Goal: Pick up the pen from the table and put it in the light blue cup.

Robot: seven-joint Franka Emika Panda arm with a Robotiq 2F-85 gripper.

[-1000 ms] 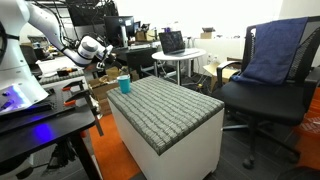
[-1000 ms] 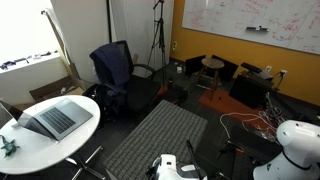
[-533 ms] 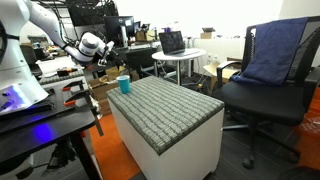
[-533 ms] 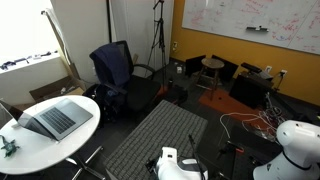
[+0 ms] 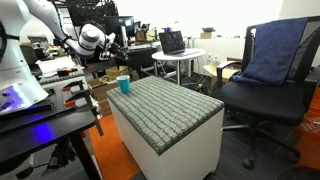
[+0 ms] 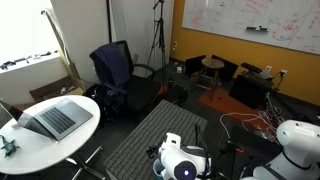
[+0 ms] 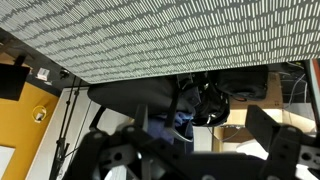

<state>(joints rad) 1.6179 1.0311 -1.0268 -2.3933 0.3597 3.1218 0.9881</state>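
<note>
The light blue cup [image 5: 124,85] stands upright at one end of the table's grey carpet-like top [image 5: 170,108] [image 6: 160,128], which also shows in an exterior view and in the wrist view [image 7: 170,35]. My gripper [image 5: 110,44] hangs in the air above the cup and to its left, not touching it. It also shows at the bottom of an exterior view [image 6: 178,160]. In the wrist view my fingers [image 7: 200,125] stand wide apart with nothing between them. The pen is not visible in any view.
A dark office chair with a blue cloth [image 5: 270,60] stands beside the table. A round white table with a laptop [image 6: 50,120] is further off. A cluttered desk and monitors [image 5: 140,45] are behind the arm. Cables lie on the floor [image 6: 250,125].
My gripper has risen up and away from the cup. In the exterior view from behind it has come further up into the picture.
</note>
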